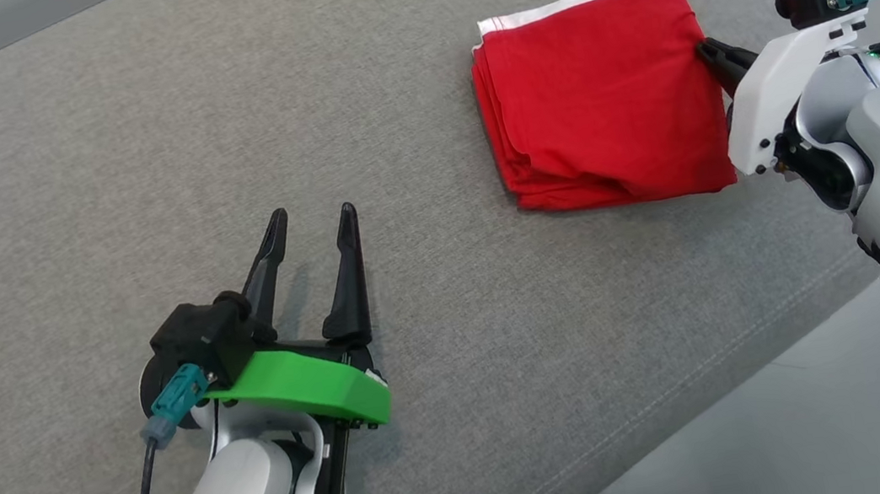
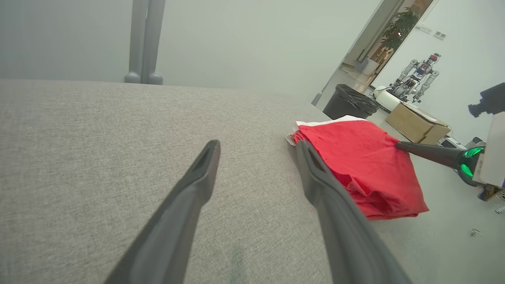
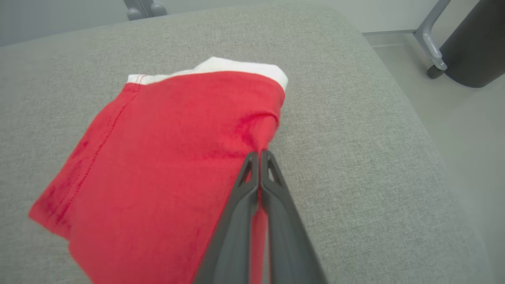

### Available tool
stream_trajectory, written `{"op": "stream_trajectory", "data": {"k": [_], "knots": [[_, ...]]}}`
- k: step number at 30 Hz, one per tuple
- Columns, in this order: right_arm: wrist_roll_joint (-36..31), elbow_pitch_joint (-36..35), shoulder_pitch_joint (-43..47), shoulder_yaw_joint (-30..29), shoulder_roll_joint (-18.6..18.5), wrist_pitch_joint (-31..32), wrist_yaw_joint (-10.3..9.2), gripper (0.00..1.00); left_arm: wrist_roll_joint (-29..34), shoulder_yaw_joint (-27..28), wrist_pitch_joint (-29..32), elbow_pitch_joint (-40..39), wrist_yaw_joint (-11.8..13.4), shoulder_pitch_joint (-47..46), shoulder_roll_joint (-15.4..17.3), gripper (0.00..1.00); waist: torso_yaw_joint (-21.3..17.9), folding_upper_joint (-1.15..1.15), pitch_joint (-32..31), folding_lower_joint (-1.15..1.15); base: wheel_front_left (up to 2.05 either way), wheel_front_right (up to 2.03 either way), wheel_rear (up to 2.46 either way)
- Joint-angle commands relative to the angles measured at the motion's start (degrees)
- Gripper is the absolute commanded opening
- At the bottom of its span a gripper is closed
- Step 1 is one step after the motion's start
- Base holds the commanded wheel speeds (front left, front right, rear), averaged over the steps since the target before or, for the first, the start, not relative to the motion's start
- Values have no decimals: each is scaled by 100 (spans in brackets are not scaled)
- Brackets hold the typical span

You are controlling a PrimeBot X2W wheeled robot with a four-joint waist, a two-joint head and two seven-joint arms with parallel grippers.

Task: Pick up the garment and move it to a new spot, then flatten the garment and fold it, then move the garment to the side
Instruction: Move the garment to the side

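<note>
The red garment (image 1: 599,98) lay folded into a nearly square packet on the grey cushion (image 1: 138,151), toward its far right corner. No side was clearly the longer one. Its white band faced away from the robot and its stacked layers showed along the left and near edges. The right gripper (image 1: 708,52) had its jaws pressed together on the packet's right edge, where the cloth puckered at the tips. The left gripper (image 1: 313,213) hovered well apart from it over bare cushion, jaws spread wide and holding nothing, fingers pointing away from the robot
</note>
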Motion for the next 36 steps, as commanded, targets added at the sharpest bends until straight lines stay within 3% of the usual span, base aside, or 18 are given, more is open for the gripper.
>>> {"op": "stream_trajectory", "data": {"k": [1,9,24,32,33,34,35,36], "knots": [[19,47,-106,28,4,-63,0,0,60,-6,19,-35,16,-90,46,100,-255,-1,274,0,0,0,0],[-209,597,-521,174,-82,-616,-1,0,106,-44,88,-133,61,-152,98,100,70,-1,407,0,0,0,0],[-1103,2318,-1648,45,-814,-1562,-2,0,312,-144,241,-672,205,-338,225,100,1026,-1,1057,0,0,0,0],[-1488,2586,-1769,-157,-1064,-1756,-2,0,386,-181,303,-861,263,-371,307,100,1220,-1,1301,0,0,0,0],[-1522,2600,-1756,-234,-1090,-1756,-2,17,399,-185,298,-874,264,-375,313,100,1228,-1,1314,0,0,0,0],[-1553,2607,-1722,-332,-1109,-1745,-2,71,409,-189,305,-893,278,-382,315,100,1233,-1,1323,0,0,0,0],[-1605,2610,-1623,-429,-1168,-1653,-2,100,415,-191,306,-911,284,-388,318,100,1234,-1,1328,0,0,0,0],[-1672,2614,-1528,-526,-1217,-1563,-2,100,421,-192,310,-922,283,-390,321,100,1233,-1,1327,0,0,0,0]]}}
